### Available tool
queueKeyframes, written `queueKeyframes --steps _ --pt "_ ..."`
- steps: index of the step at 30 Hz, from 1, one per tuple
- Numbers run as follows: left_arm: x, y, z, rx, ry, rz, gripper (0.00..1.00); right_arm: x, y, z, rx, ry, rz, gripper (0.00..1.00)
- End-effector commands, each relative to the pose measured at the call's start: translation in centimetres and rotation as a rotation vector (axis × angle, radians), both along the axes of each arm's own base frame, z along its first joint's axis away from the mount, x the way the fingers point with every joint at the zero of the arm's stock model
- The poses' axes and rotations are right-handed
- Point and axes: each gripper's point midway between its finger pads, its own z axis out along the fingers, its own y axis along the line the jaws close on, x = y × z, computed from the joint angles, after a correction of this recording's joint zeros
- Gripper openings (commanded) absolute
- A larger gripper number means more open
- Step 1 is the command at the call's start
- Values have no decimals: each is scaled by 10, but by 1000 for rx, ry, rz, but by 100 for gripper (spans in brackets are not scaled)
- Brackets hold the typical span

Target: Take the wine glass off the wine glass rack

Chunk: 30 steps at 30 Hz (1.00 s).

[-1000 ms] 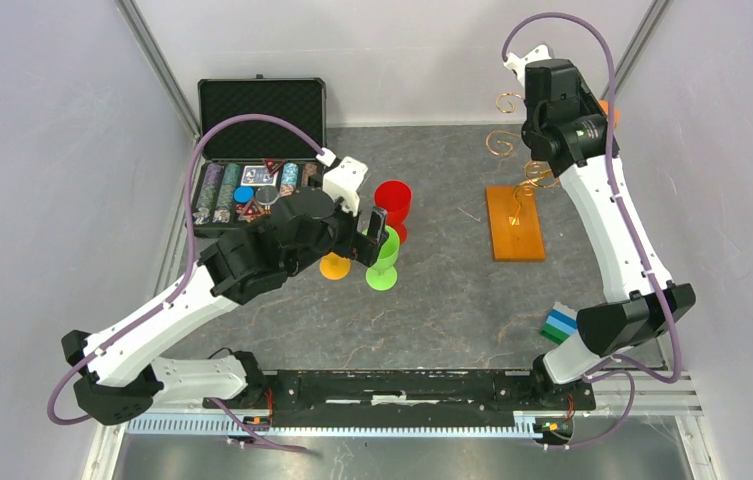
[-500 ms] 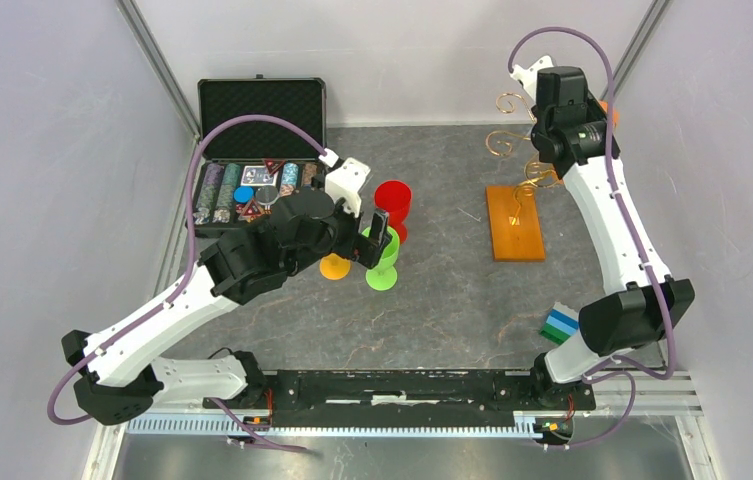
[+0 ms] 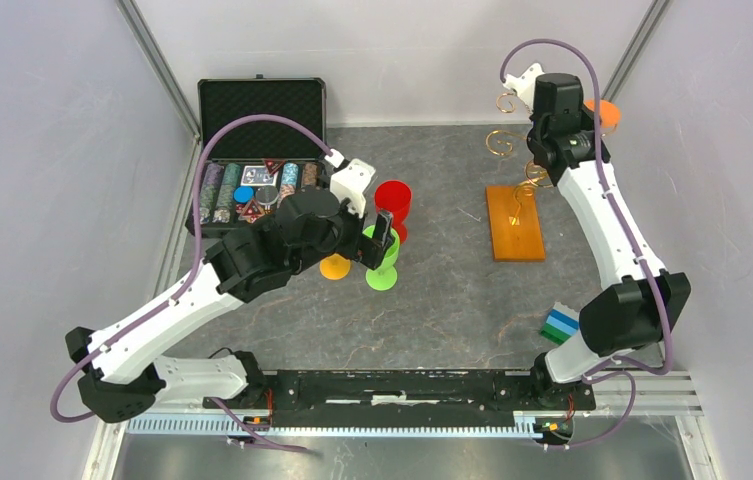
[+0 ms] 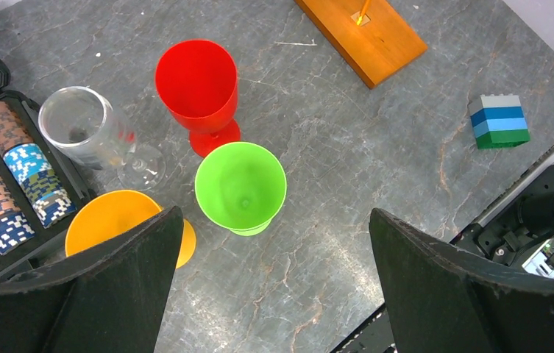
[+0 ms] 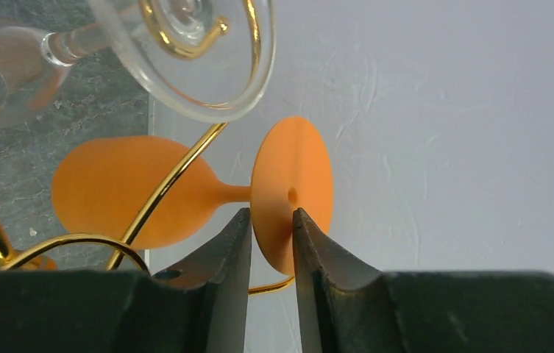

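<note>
The gold wire wine glass rack [image 3: 512,140] stands on an orange-brown wooden base [image 3: 514,222] at the right. An orange wine glass [image 5: 134,193] hangs upside down from a gold arm [image 5: 178,173]. Its round foot [image 5: 293,187] also shows by the wall in the top view [image 3: 604,110]. My right gripper [image 5: 271,220] is closing on the edge of that foot. A clear glass foot [image 5: 185,55] hangs on another spiral arm. My left gripper [image 4: 270,294] is open and empty above the table, just near of a green glass [image 4: 240,186].
A red glass [image 4: 199,84], a yellow glass [image 4: 115,224] and a clear glass [image 4: 86,132] stand by the green one. An open black chip case [image 3: 257,150] lies at the back left. A blue-green block stack [image 3: 558,324] sits at the right front.
My right gripper has come down and moved a little toward the front, and the orange glass foot now shows more by the wall. The left arm has shifted slightly.
</note>
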Motion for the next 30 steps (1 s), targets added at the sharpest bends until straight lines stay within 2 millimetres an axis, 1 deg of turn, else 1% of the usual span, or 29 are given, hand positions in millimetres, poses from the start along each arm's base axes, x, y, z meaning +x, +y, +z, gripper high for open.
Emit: queueKeyframes --steps 1,6,13,22,27,30 --pt "4 -9 21 -44 -51 -31 100 -4 -4 30 -33 -96 16 29" --pt "3 -8 24 -54 -54 -32 100 -6 -2 36 -18 -126 30 13" --pt "2 -6 23 -54 -55 -26 100 -8 -4 42 -28 -142 17 0" --pt "2 -6 24 -54 -58 -26 100 -18 -15 54 -135 -130 -26 0" --pt "2 -5 24 -55 -58 -26 100 -19 -21 54 -224 -96 -45 0" --pt "2 -4 24 -54 -60 -25 100 -17 -21 54 -242 -81 -39 0"
